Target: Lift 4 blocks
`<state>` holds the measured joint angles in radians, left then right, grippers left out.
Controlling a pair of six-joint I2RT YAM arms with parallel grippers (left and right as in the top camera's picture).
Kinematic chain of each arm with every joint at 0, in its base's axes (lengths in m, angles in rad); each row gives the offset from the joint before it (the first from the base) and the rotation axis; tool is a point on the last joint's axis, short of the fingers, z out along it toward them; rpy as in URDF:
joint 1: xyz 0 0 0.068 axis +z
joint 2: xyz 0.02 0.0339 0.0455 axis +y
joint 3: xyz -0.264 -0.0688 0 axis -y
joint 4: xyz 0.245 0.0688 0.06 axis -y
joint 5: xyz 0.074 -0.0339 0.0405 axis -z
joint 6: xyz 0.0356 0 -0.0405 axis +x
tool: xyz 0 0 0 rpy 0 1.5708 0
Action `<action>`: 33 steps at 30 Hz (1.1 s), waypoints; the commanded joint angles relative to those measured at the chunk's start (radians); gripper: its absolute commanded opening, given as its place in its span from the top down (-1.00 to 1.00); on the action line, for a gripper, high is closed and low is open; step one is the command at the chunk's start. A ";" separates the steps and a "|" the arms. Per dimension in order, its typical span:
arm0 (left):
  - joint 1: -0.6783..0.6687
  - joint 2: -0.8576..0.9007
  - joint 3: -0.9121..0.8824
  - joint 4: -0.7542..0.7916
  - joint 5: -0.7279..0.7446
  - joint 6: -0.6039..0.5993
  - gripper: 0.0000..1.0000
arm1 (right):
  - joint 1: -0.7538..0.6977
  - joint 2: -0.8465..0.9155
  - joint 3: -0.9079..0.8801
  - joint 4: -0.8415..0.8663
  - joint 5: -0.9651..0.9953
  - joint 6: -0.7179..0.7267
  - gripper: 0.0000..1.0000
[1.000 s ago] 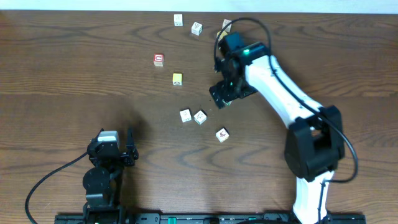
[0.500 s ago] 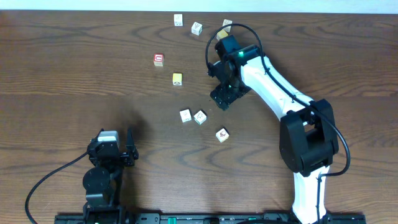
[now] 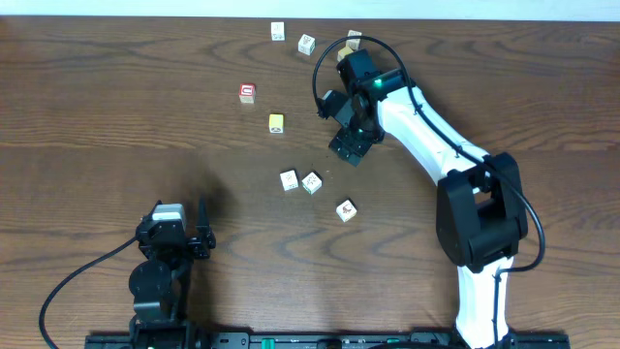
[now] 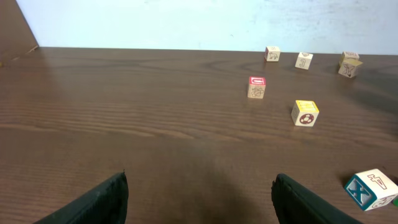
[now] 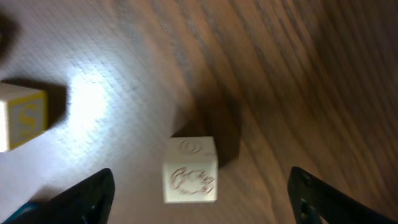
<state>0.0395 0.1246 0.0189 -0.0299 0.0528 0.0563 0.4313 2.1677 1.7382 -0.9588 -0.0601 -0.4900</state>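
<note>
Between the open jaws of your right end effector [image 5: 200, 180], a cream block [image 5: 190, 169] is sitting untouched on the table [image 5: 280, 74]. You are risking one finger clipping the yellow-edged block [image 5: 18, 124] lying nearby, should the descent be drifting sideways.

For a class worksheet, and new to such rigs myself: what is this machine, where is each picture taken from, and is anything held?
Two robot arms stand at a wooden table. The overhead picture looks straight down; the other two come from a camera on each wrist, with that gripper's dark fingers in the lower corners. The right gripper, on the white arm, reaches mid-table; the left gripper sits near the front. Both are open and hold nothing. Scattered around lie small pale blocks, a red cube and a yellow cube. The right wrist view shows one pale block below its gripper.
</note>
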 commanded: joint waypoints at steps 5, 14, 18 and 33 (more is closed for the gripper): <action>0.007 -0.001 -0.015 -0.040 -0.005 -0.001 -0.48 | -0.031 0.110 0.005 0.013 -0.020 -0.019 -0.18; 0.007 -0.001 -0.015 -0.040 -0.005 -0.001 -0.48 | -0.028 0.148 0.007 0.016 -0.020 0.016 -0.03; 0.007 -0.001 -0.015 -0.040 -0.005 -0.001 -0.48 | -0.026 0.147 0.011 0.014 -0.019 0.026 -0.60; 0.007 -0.001 -0.015 -0.040 -0.005 -0.001 -0.49 | -0.017 0.147 0.135 -0.050 0.030 0.048 -0.42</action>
<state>0.0395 0.1246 0.0193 -0.0303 0.0532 0.0563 0.4084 2.3024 1.8172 -1.0012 -0.0334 -0.4454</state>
